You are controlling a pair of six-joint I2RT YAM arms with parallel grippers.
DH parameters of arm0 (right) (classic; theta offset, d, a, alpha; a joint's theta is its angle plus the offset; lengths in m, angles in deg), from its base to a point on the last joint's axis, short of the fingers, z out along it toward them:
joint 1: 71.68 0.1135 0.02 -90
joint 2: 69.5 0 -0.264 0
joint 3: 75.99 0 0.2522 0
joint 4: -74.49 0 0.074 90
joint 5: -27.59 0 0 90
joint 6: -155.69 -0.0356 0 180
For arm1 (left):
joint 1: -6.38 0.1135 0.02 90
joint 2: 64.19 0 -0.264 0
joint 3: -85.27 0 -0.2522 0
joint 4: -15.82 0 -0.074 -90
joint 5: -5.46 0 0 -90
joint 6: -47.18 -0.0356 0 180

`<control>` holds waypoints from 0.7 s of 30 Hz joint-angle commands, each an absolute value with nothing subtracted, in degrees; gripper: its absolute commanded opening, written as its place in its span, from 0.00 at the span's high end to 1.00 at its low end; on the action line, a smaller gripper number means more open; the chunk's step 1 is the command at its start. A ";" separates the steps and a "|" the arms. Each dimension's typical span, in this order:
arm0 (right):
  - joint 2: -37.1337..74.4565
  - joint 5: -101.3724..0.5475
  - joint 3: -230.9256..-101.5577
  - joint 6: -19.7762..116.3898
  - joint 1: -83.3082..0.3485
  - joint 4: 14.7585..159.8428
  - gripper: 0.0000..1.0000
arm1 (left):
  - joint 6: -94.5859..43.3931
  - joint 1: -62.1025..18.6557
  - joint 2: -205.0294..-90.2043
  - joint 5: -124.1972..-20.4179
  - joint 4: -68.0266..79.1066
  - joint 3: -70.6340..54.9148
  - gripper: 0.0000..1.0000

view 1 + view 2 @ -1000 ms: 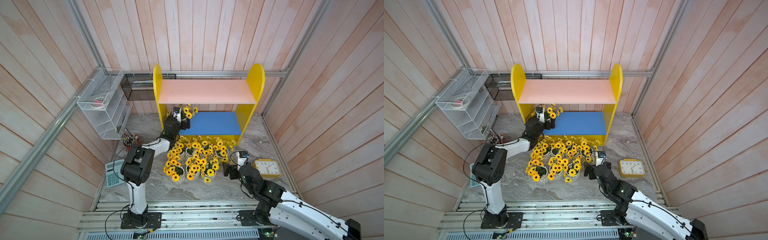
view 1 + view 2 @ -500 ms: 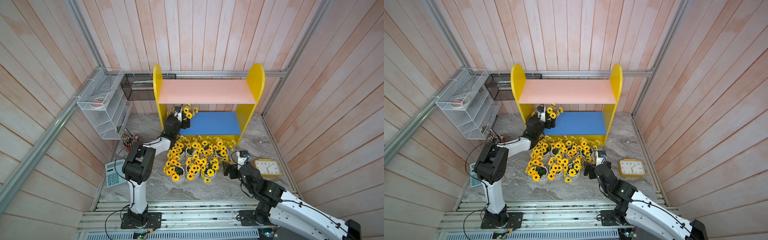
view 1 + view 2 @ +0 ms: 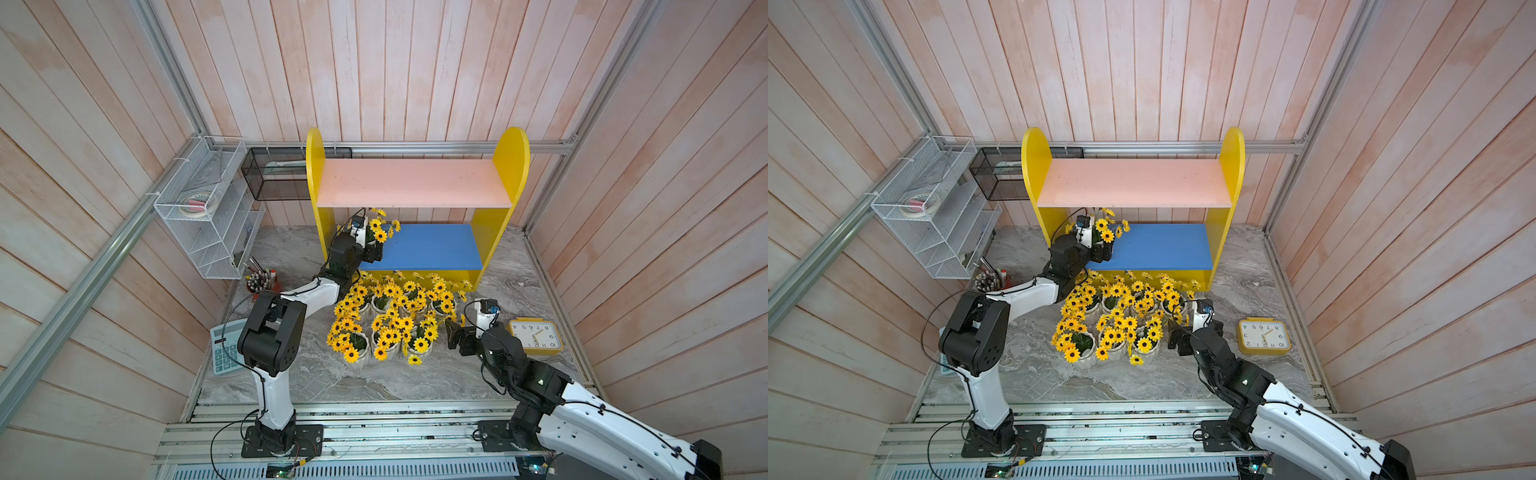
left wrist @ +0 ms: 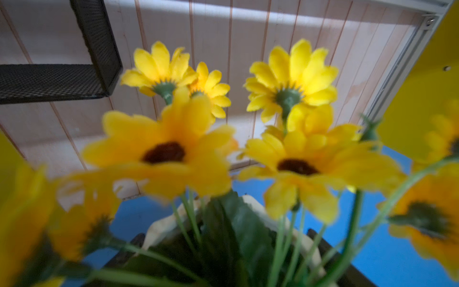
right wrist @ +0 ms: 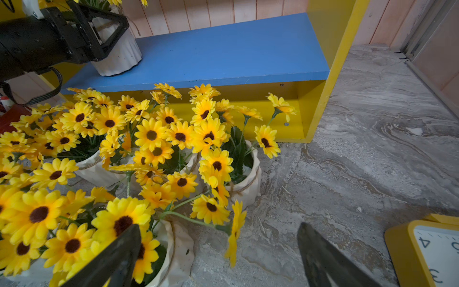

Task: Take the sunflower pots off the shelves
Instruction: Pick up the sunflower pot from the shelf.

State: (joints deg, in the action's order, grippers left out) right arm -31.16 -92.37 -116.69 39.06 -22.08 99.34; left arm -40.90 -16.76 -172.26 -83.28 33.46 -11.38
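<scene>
In both top views, your shelves (image 3: 513,166) are a yellow wooden unit with rounded side panels, a matte pink upper board (image 3: 411,183) and a blue lower board (image 3: 432,247). One sunflower pot (image 3: 380,228) stands at the left end of the blue board. Your left gripper (image 3: 372,248) reaches in around it, but from above the blooms hide the grip. The other sunflower pots (image 3: 390,320) crowd together on the grey marble-patterned floor (image 3: 374,386) in front of the unit. Your right gripper (image 3: 455,336) hovers just beside that cluster, near the yellow clock (image 3: 536,336). Only these views show the white wire rack (image 3: 203,216) and the calculator (image 3: 222,353).

The left wrist view is mostly blurred fabric petals with dark centres and thin green plastic stems. Low down you see the pot's cream rim (image 4: 159,226) between two dark fingers (image 4: 129,246), with blue board behind it. The black mesh basket (image 4: 49,79) sits against the plank wall.

The right wrist view settles what the others cannot. The white pot (image 5: 119,59) is ribbed, with twine near its rim, and its base is on the blue board. The left gripper's triangular black finger (image 5: 109,32) presses its side, so that hand is clamped on the pot. Your right gripper (image 5: 218,261) is spread wide with a bloom, part of a white pot and floor showing between its fingers, grasping nothing. You also see glossy ribbed pots wrapped in twine up close.
</scene>
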 commanded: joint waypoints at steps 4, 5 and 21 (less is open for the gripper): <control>-33.13 -95.46 -118.74 41.51 -23.08 97.53 0.02 | -41.23 -19.82 -164.99 -82.11 37.36 -14.48 1.00; -33.56 -95.62 -118.82 41.59 -23.34 97.90 0.02 | -41.23 -20.16 -164.47 -82.39 37.79 -15.02 1.00; -35.64 -92.00 -121.19 40.90 -32.68 98.98 0.02 | -41.71 -28.60 -153.46 -84.66 36.04 -21.70 1.00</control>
State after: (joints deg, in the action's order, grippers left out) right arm -35.42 -93.90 -118.96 40.61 -30.45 98.93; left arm -40.79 -26.38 -157.90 -83.96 32.21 -21.52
